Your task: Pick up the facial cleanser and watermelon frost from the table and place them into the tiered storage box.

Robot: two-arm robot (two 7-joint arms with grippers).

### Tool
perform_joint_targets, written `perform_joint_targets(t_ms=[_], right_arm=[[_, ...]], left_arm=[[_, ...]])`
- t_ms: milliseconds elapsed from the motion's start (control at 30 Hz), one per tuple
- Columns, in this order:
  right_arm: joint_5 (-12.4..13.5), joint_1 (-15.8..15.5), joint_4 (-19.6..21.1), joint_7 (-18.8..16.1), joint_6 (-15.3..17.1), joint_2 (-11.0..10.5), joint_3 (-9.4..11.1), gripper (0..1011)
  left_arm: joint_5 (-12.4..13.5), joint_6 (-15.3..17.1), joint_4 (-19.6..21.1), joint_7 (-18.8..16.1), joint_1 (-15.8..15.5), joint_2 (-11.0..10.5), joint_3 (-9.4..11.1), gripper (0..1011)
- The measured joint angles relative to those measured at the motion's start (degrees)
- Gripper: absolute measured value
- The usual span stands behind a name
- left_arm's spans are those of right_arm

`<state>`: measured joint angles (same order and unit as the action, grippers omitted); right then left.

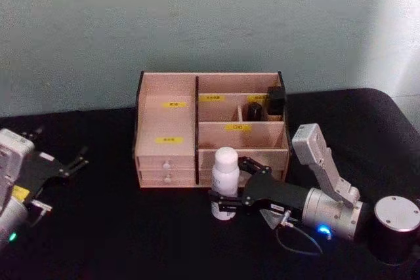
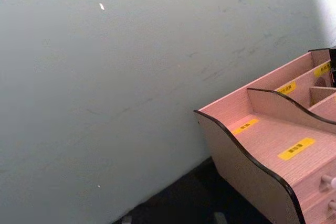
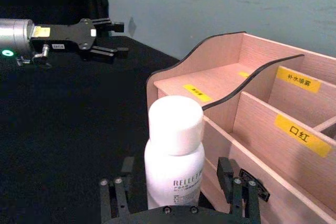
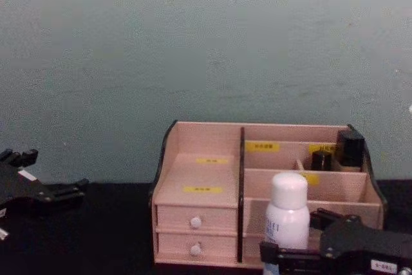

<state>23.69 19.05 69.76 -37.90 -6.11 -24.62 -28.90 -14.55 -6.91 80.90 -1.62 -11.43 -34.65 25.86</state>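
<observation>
The facial cleanser, a white bottle with a white cap, stands upright on the black table just in front of the tiered storage box. My right gripper is open, one finger on each side of the bottle's lower body. The right wrist view shows the bottle with a small gap to each finger. Two small dark containers sit in the box's back right compartments; I cannot tell whether either is the watermelon frost. My left gripper is open at the table's far left.
The box has two white-knobbed drawers at its lower left and open stepped compartments with yellow labels. It stands against a pale wall. Bare black table lies between the two arms.
</observation>
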Motion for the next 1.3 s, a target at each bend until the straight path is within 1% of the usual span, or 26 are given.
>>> perform_joint_targets(t_ms=[433, 467, 567, 600, 633, 667, 700, 733, 800, 867, 900, 1000, 1300], right_arm=[[0.06, -0.01, 0.04, -0.1, -0.11, -0.06, 0.05, 1000], [0.07, -0.02, 0.05, -0.1, -0.13, -0.07, 0.05, 967], [0.09, -0.03, 0.07, -0.12, -0.15, -0.07, 0.05, 916], [0.1, -0.04, 0.07, -0.12, -0.15, -0.07, 0.05, 916], [0.1, -0.04, 0.08, -0.13, -0.16, -0.07, 0.05, 870], [0.11, -0.04, 0.09, -0.13, -0.16, -0.07, 0.05, 861], [0.12, -0.05, 0.09, -0.14, -0.17, -0.07, 0.05, 821], [0.12, -0.05, 0.1, -0.15, -0.18, -0.07, 0.04, 811], [0.13, -0.05, 0.1, -0.16, -0.19, -0.07, 0.05, 734], [0.13, -0.05, 0.11, -0.18, -0.19, -0.07, 0.05, 679], [0.13, -0.05, 0.11, -0.18, -0.2, -0.07, 0.05, 629], [0.13, -0.05, 0.11, -0.18, -0.21, -0.07, 0.05, 593], [0.13, -0.05, 0.11, -0.18, -0.25, -0.07, 0.05, 593]], left_arm=[[0.0, 0.0, 0.0, 0.0, 0.0, 0.0, 0.0, 1001], [0.0, 0.0, 0.0, 0.0, 0.0, 0.0, 0.0, 1001], [0.0, 0.0, 0.0, 0.0, 0.0, 0.0, 0.0, 1001], [0.0, 0.0, 0.0, 0.0, 0.0, 0.0, 0.0, 1001], [0.0, 0.0, 0.0, 0.0, 0.0, 0.0, 0.0, 1001], [0.0, 0.0, 0.0, 0.0, 0.0, 0.0, 0.0, 1001], [0.0, 0.0, 0.0, 0.0, 0.0, 0.0, 0.0, 1001], [0.0, 0.0, 0.0, 0.0, 0.0, 0.0, 0.0, 1001], [0.0, 0.0, 0.0, 0.0, 0.0, 0.0, 0.0, 1001], [0.0, 0.0, 0.0, 0.0, 0.0, 0.0, 0.0, 1001], [0.0, 0.0, 0.0, 0.0, 0.0, 0.0, 0.0, 1001], [0.0, 0.0, 0.0, 0.0, 0.0, 0.0, 0.0, 1001], [0.0, 0.0, 0.0, 0.0, 0.0, 0.0, 0.0, 1001]])
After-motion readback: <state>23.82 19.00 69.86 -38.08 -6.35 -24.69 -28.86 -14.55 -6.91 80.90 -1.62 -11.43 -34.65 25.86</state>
